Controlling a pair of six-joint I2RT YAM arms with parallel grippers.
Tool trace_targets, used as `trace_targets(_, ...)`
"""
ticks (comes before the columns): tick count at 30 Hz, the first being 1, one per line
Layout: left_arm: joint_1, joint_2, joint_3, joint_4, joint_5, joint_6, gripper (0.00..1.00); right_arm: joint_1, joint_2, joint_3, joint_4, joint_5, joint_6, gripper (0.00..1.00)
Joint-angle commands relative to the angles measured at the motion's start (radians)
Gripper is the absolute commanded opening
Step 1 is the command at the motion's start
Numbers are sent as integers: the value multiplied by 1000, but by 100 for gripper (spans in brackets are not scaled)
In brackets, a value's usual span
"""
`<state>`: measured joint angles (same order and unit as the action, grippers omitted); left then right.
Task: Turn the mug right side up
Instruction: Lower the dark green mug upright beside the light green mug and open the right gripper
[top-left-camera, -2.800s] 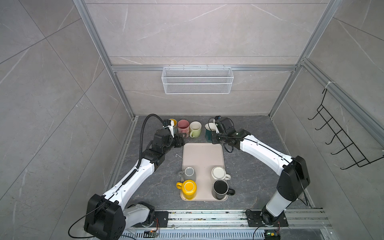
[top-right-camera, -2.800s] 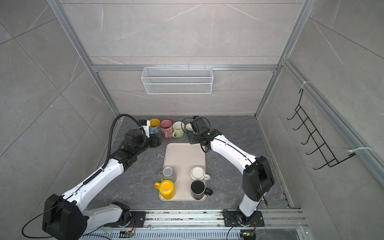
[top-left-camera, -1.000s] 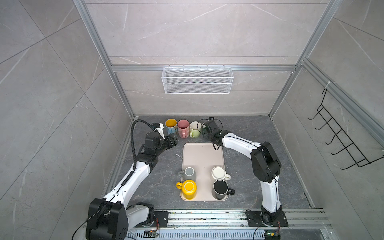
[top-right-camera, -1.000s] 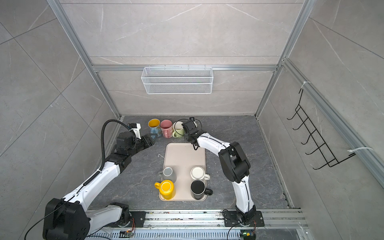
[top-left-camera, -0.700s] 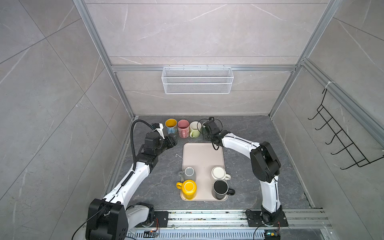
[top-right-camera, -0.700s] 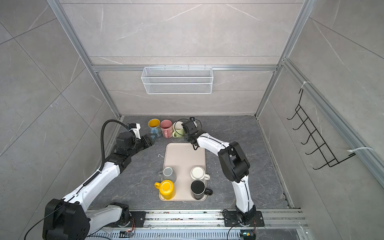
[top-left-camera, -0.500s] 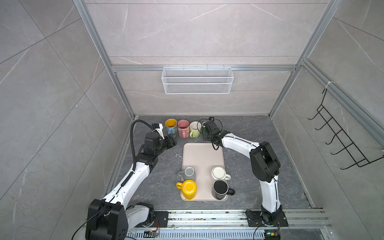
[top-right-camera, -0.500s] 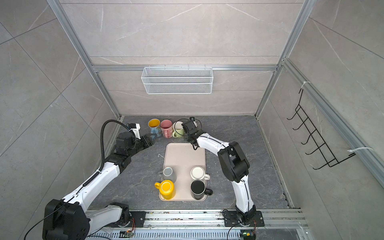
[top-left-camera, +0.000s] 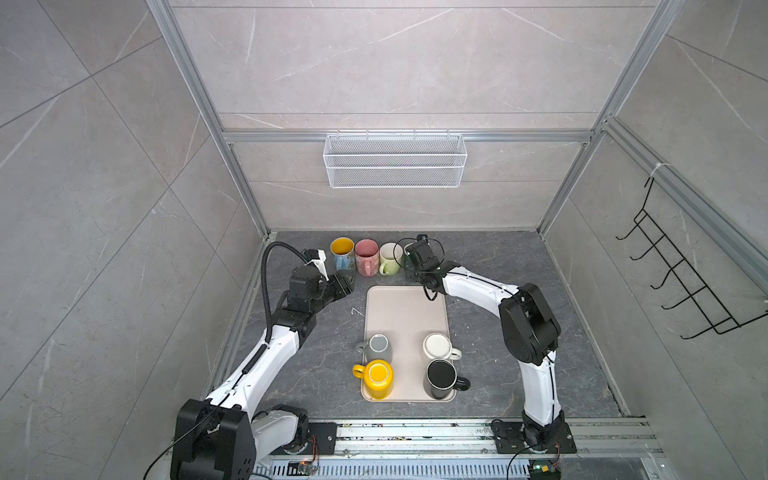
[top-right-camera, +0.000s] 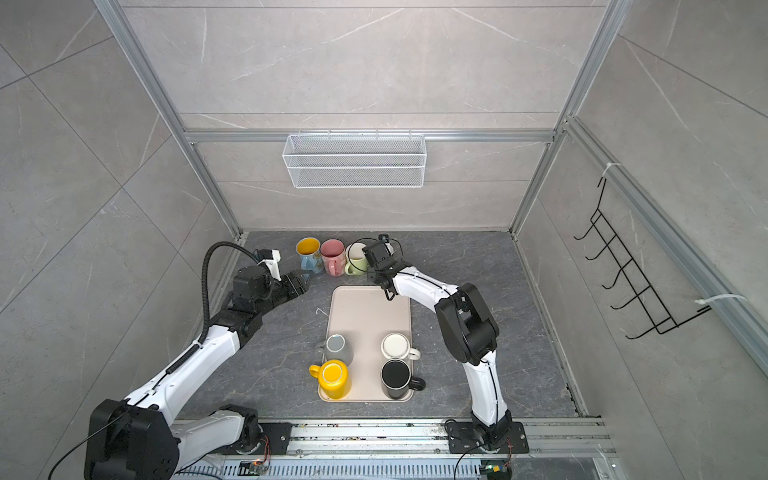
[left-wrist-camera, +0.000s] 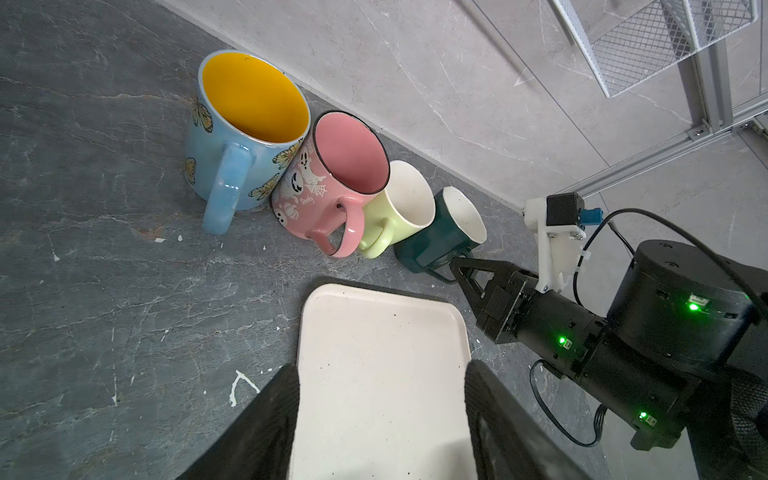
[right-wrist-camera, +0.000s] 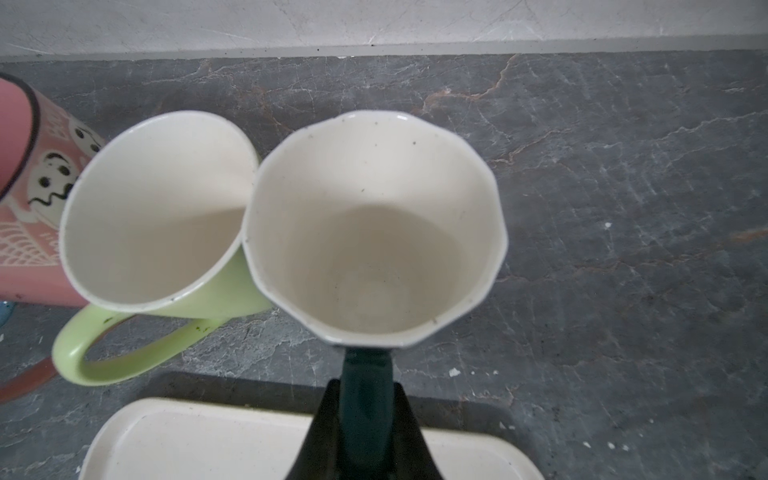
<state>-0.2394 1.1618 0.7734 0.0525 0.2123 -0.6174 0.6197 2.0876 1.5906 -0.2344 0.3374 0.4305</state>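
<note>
Pinching upright mug (right-wrist-camera: 374, 232) handle (right gripper (right-wrist-camera: 365, 392))

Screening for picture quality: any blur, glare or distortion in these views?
Both top views: sharp, evenly lit, wide-angle spread. Left wrist view: crisp, sheen on the blue mug. Right wrist view: softer; the right gripper, shut on the handle of the dark green mug, blurs up close.

Right jaws pinched; left jaws apparently parted.

dark green faceted ceramic mug (right-wrist-camera: 374, 232) with a creamy white inside, already right side up, mouth open to the ceiling, empty, few dark specks inside, upper middle of both top views, mostly hidden there
</note>
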Motion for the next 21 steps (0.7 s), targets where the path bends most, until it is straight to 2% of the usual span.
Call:
trace_targets(1, 6, -30, 1, 19, -2, 16, 66, 14, 8, 12, 32, 23, 5, 7)
trace_targets(6, 6, -32, -2, 18, -3, 16, 66, 18, 9, 16, 27, 29, 5, 10)
trace_targets(21, 6, -84, -28, -7, -8, 21, 66, 23, 0, 3, 1, 36, 7, 36)
